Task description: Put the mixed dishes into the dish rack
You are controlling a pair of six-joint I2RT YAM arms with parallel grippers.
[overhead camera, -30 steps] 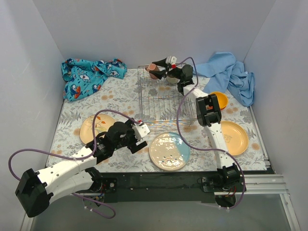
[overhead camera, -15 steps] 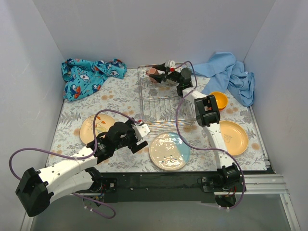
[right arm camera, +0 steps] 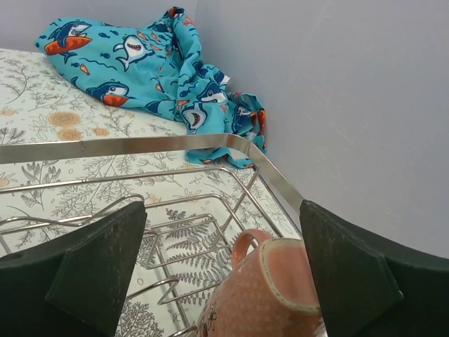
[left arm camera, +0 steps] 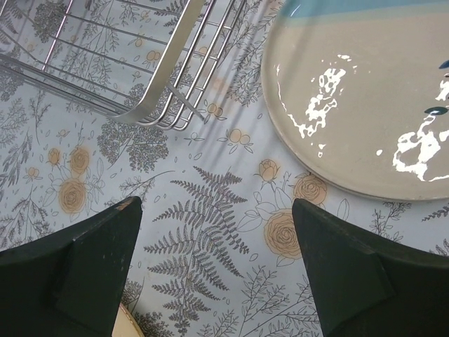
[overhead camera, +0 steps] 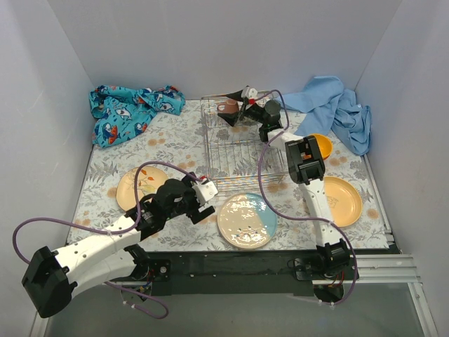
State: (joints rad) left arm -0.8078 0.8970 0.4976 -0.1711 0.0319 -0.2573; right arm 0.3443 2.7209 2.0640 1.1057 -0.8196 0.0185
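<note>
Surface: floral-print table cover [overhead camera: 105, 200] boxed in by plain pale walls on three sides.
Dish rack: silver wire dish rack [overhead camera: 238, 151] sits at the far middle of the table, with its near corner close to the left arm.
Pinkish mug: pinkish mug [right arm camera: 259, 295] rests tilted on the bars at the rack's far end, handle uppermost.
Right gripper: right gripper [right arm camera: 221, 281] has its jaws spread wide on either side of the mug and is not clamping it.
Left gripper: left gripper [left arm camera: 214, 274] is spread wide with nothing between its jaws, low over the bare cover just beside the cream-and-blue plate [left arm camera: 365, 91].
Still on the table: tan floral plate [overhead camera: 137, 187] at the left, yellow-orange plate [overhead camera: 342, 200] and orange bowl [overhead camera: 321, 145] at the right.
Handling: the plates look glazed, stiff, slippery and chippable. They lie flat, so the rim is likely the only hold, one finger under the edge.
Bowl: probably light, and best pinched across its wall.
Edges: rack wires and upright prongs could snag fingers or a plate rim.
Open room: the strip between the rack and the cream-and-blue plate is narrow. The shark-print cloth [overhead camera: 130, 112] and light-blue cloth [overhead camera: 337, 109] crowd the far corners.
</note>
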